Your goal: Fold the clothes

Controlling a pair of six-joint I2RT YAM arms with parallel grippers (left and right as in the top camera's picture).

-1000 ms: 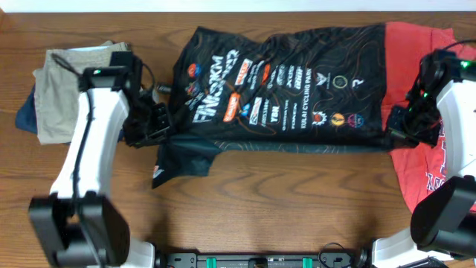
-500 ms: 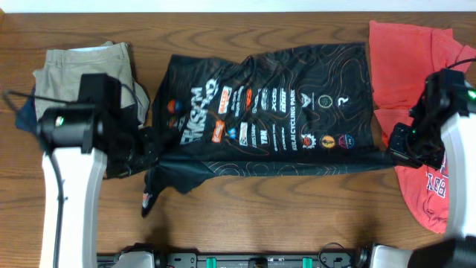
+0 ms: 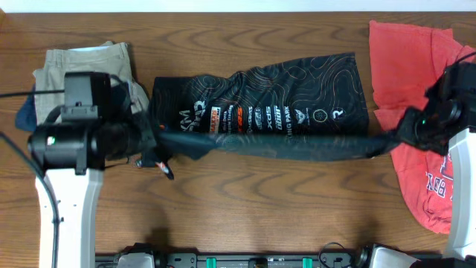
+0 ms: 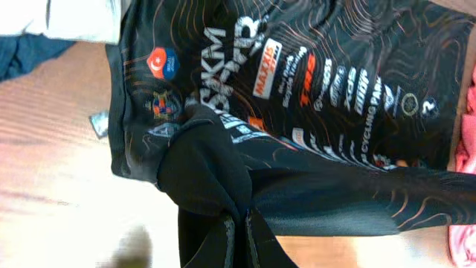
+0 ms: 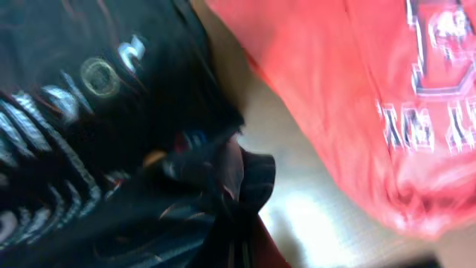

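The black jersey (image 3: 282, 97) with white lettering and sponsor logos lies across the table's middle, its near edge lifted and stretched taut between my two grippers. My left gripper (image 3: 152, 141) is shut on the jersey's left near corner; in the left wrist view the fabric (image 4: 297, 97) bunches into the jaws (image 4: 239, 242). My right gripper (image 3: 398, 138) is shut on the right near corner; in the right wrist view the black cloth (image 5: 89, 119) is pinched between the fingers (image 5: 232, 238).
Khaki shorts (image 3: 59, 78) over a navy garment (image 3: 26, 115) lie at the far left. A red T-shirt (image 3: 416, 74) with grey print lies at the right, also in the right wrist view (image 5: 372, 112). Bare wood table (image 3: 260, 208) is in front.
Both grippers have lifted the jersey's near edge and carried it away from the front, folding the front part over. The whole jersey has shifted left, uncovering more of the red shirt.
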